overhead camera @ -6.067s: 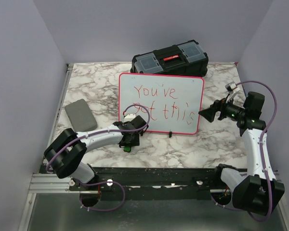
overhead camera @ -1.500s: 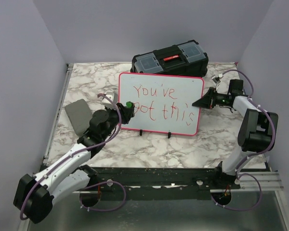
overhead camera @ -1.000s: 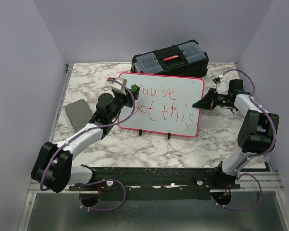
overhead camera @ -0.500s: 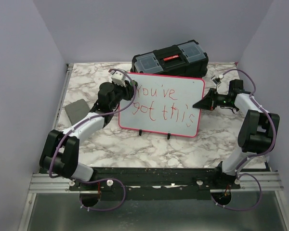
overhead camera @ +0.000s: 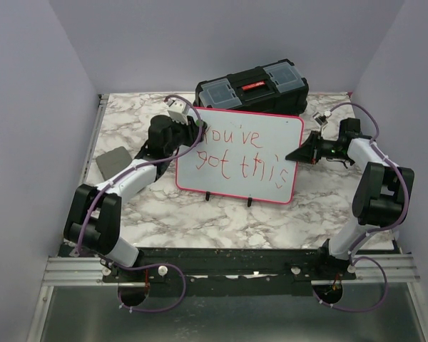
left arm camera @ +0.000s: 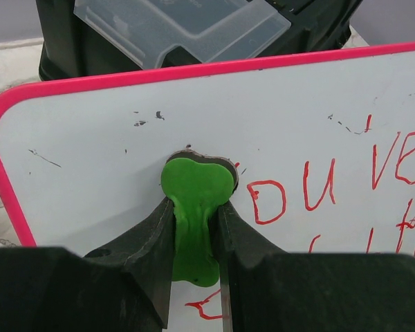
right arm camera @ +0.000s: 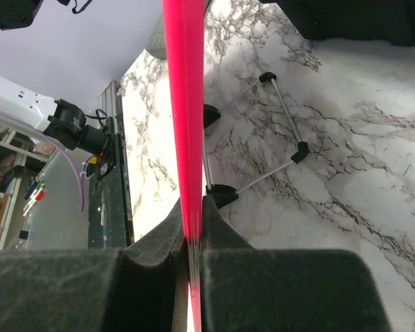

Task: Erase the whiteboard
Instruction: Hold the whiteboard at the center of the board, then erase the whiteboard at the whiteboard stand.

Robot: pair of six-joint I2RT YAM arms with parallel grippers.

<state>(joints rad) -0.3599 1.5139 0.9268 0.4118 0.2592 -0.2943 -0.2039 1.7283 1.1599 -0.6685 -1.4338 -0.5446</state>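
The whiteboard stands mid-table, just on the near side of the toolbox. The left gripper clenches a green eraser against its top left corner. The right gripper grasps its right rim.

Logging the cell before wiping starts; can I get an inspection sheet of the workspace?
Surface: marble-patterned tabletop, no spills seen.
Job's things: pink-rimmed white whiteboard standing upright, red handwriting unwiped.
Clutter: black plastic toolbox behind board; grey flat pad at left.
Grippers: left gripper shut on small green eraser against board's upper left; right gripper shut on board's right rim.
Cables: purple cables looped along both arms.
Surroundings: plain lavender walls.
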